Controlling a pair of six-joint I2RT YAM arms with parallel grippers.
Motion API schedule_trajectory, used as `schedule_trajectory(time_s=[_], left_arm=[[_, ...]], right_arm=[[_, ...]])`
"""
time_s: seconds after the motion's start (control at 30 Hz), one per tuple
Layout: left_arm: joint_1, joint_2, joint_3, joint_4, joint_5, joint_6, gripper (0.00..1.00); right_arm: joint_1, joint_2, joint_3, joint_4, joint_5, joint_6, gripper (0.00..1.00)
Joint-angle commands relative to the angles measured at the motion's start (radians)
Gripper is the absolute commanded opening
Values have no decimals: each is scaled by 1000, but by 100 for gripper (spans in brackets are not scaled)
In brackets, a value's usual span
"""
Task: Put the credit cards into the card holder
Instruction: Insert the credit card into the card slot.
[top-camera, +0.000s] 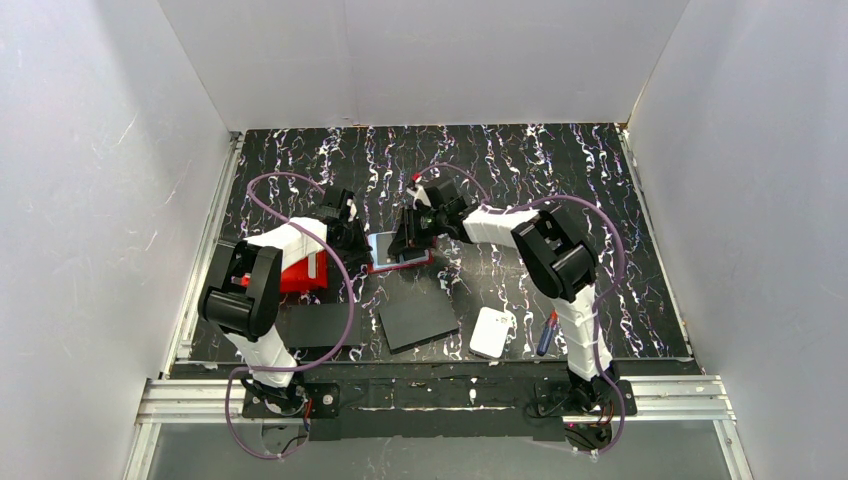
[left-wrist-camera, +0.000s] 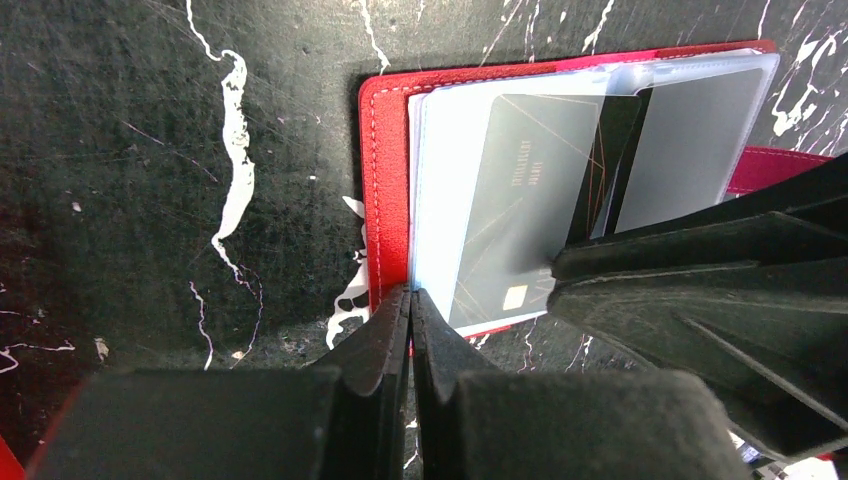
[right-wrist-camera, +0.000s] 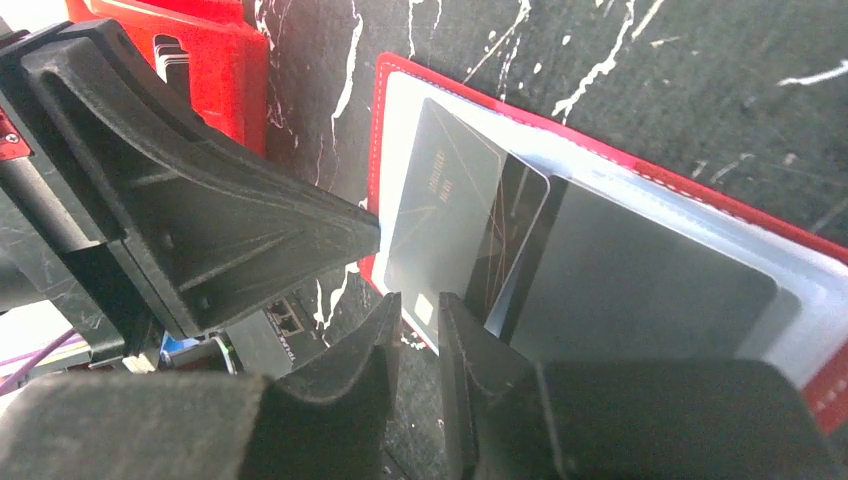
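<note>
The red card holder (top-camera: 400, 266) lies open on the mat, clear sleeves up (left-wrist-camera: 385, 180) (right-wrist-camera: 378, 140). A grey credit card with a gold chip (left-wrist-camera: 520, 190) (right-wrist-camera: 440, 220) lies tilted over the left sleeve. Another grey card (left-wrist-camera: 680, 140) sits in the right sleeve, with a dark card edge between the two. My left gripper (top-camera: 358, 238) (left-wrist-camera: 410, 293) is shut, its tips touching the sleeve's near left corner. My right gripper (top-camera: 408, 240) (right-wrist-camera: 418, 300) has a narrow gap between its jaws. Its tips sit at the chip end of the tilted card, with nothing between them.
A bright red bin (top-camera: 300, 272) (right-wrist-camera: 200, 50) stands left of the holder, under my left arm. Two black sheets (top-camera: 418, 318) (top-camera: 320, 325), a white rounded pad (top-camera: 492, 332) and a blue pen (top-camera: 547, 333) lie nearer the front edge. White walls enclose the mat.
</note>
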Motion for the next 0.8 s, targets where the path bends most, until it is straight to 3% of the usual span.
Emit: schedule_trajectory(time_s=[0.0,0.13,0.3,0.77], left_arm=[[-3,-11,-28,-4,-9,11,0],[-3,-16,-27,-9,-11,17,0],[-2,-17,-19,-14,-7,25,0],[-2,-19,-22,-14,2,26,0]], right_arm=[[5,36,43,36,0,-9,28],[7,17,82,-98,59,-96,29],[10,-85,22,-194,138,-158,40],[23,13,76,-175,163,-92,48]])
